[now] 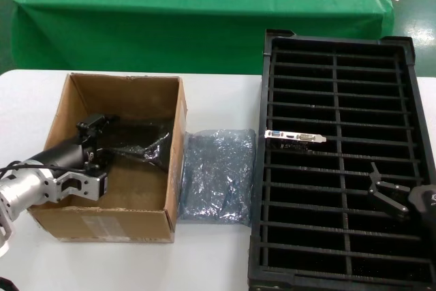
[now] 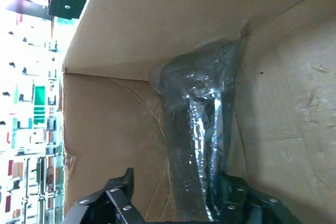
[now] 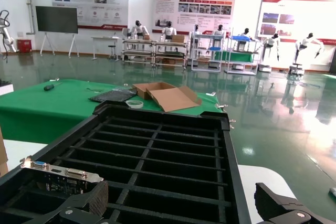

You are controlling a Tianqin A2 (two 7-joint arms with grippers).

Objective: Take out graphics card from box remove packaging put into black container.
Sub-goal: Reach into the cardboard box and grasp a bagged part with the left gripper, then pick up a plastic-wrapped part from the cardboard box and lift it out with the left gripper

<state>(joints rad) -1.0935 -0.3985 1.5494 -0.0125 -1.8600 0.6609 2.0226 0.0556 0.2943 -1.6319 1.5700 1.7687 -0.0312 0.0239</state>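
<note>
Bagged graphics card (image 2: 197, 145) under packaging (image 2: 202, 82)

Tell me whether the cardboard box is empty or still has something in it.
Not empty. A bagged item in shiny translucent packaging lies inside the box, seen in head and left wrist views, with the open left gripper reaching in around it.

Bagged item (image 2: 197, 150) contents obscured by crinkly plastic

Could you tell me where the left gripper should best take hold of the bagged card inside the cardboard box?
Judging by its pose, grip the upper edge of the bagged card, coming in at a slant from above: it leans against a wall of the box, and the open left gripper already straddles it.
</note>
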